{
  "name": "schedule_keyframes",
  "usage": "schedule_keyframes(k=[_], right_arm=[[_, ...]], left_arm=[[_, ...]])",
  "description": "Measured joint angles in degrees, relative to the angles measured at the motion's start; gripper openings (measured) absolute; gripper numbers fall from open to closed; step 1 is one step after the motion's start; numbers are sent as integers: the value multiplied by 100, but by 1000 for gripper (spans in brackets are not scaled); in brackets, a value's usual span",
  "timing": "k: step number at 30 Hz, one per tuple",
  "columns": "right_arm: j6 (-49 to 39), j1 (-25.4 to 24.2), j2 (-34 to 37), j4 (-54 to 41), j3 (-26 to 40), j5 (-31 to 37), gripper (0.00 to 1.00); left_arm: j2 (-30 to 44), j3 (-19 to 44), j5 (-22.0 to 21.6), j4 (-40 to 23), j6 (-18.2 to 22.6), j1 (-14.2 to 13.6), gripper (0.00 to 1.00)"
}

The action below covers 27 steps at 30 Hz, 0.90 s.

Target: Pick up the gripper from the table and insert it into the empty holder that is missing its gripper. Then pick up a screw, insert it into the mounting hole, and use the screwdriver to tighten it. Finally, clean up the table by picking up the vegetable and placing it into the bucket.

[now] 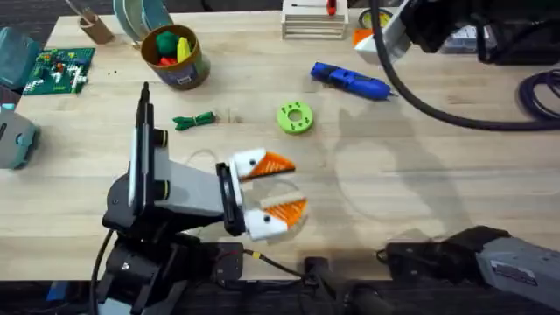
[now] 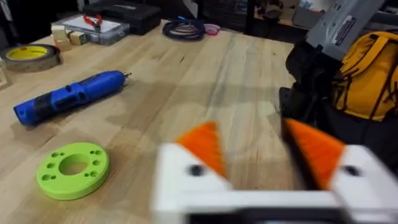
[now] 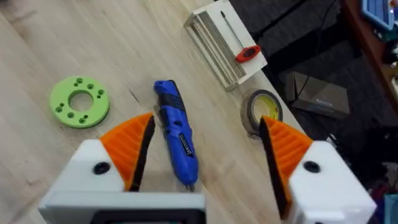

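The left gripper reaches low over the desk from its base, fingers spread apart and empty; the right gripper hangs above the desk's far right, fingers wide open over the screwdriver; the blue screwdriver lies flat beside the lime-green disc; the dark-green vegetable rests near the tan bucket.

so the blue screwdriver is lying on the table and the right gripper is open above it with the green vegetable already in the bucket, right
Not quite: the vegetable lies on the table beside the bucket, as the overhead view shows. The screwdriver does lie on the table, the right gripper open above it.
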Motion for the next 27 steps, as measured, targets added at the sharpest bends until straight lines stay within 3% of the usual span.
schedule_keyframes(k=[3,4,9,10,17,21,27], right_arm=[[21,0,-63,-49,0,0,992],[23,0,-68,-64,0,0,991],[25,0,-66,-81,0,0,991],[35,0,-65,-82,0,0,991],[41,0,-66,-87,0,0,991],[128,0,-65,-102,0,0,991],[220,0,-65,-102,0,0,991]], left_arm=[[-1,0,-1,0,1,0,143],[-1,0,-5,2,44,0,73],[0,0,-21,2,44,0,860],[0,0,-18,2,22,0,951],[0,1,-367,69,-4,0,992],[0,199,-1227,-221,-381,0,993],[214,1444,-2914,-2039,-807,0,993]])
